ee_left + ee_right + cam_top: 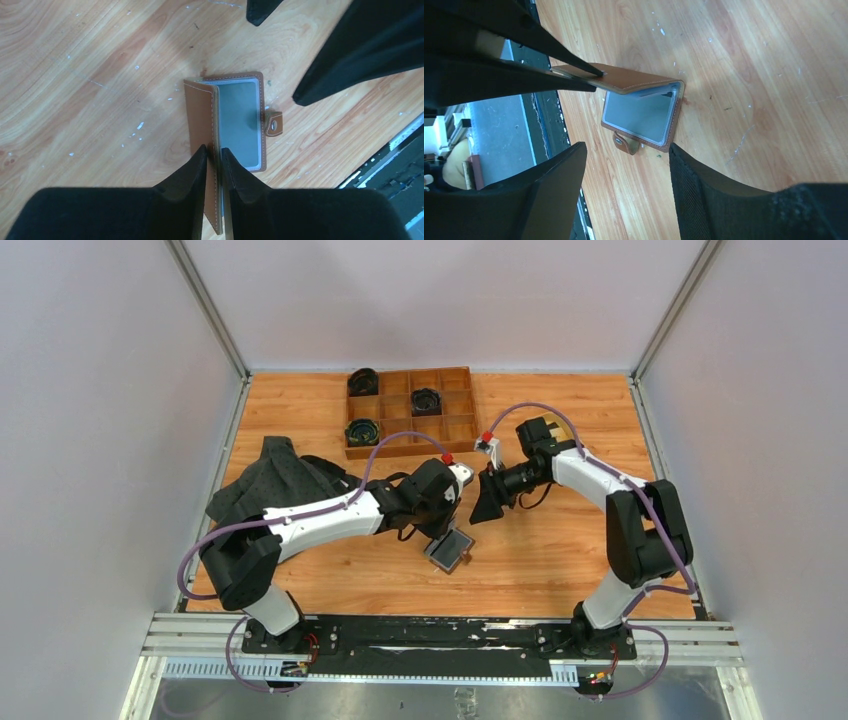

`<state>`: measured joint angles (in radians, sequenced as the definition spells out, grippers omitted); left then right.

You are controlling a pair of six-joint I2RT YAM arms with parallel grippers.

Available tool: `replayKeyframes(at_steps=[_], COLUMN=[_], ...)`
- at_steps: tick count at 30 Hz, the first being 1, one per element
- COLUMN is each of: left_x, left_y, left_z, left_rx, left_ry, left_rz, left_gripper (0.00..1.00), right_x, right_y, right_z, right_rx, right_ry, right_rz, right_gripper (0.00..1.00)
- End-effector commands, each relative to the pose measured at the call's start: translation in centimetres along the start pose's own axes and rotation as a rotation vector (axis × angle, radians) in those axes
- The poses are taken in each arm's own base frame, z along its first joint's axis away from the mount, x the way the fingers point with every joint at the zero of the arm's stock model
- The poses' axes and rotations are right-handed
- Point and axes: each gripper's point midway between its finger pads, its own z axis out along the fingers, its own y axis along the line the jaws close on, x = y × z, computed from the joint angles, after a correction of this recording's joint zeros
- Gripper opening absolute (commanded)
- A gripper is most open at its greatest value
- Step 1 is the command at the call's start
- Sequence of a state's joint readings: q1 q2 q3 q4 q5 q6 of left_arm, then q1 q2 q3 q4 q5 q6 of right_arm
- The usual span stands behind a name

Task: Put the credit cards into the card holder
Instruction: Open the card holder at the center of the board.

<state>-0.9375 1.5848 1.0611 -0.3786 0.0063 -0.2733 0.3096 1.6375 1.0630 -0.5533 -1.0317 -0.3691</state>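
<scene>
The card holder (450, 548) (240, 125) (644, 112) is a small brown leather wallet lying open on the wooden table. Its pale blue-grey inner sleeve faces up and its snap tab (273, 123) sticks out at the side. My left gripper (213, 149) (447, 532) is shut on the edge of its brown cover flap (200, 115) and holds the flap raised off the sleeve. My right gripper (626, 145) (488, 502) hovers open just above and beside the wallet, with nothing between its fingers. The credit cards are out of view.
A brown wooden compartment tray (410, 410) with dark coiled items stands at the back. A dark cloth (270, 475) lies at the left by my left arm. A tan dish (563, 427) peeks out behind my right arm. The black rail (440, 635) marks the near edge.
</scene>
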Motion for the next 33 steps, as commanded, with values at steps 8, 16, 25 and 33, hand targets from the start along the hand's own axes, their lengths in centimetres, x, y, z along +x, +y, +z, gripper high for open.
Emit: replayKeyframes(at_steps=[8, 16, 25, 33], left_x=[-0.7, 0.0, 1.1, 2.1], left_y=[-0.9, 0.1, 3.4, 5.8], left_z=[0.1, 0.4, 0.5, 0.8], left_rx=[0.032, -0.007, -0.078, -0.150], left_ry=[-0.012, 0.013, 0.023, 0.032], left_rz=[-0.013, 0.014, 0.007, -0.039], left_gripper=[0.19, 0.07, 0.21, 0.33], right_x=[0.7, 0.7, 0.3, -0.2], right_y=[-0.7, -0.5, 1.0, 4.5], right_z=[0.4, 0.3, -0.7, 0.4], right_rx=[-0.013, -0.025, -0.019, -0.018], right_ry=[0.004, 0.005, -0.001, -0.036], right_rz=[0.088, 0.069, -0.131, -0.580], right_gripper=[0.65, 0.65, 0.66, 0.65])
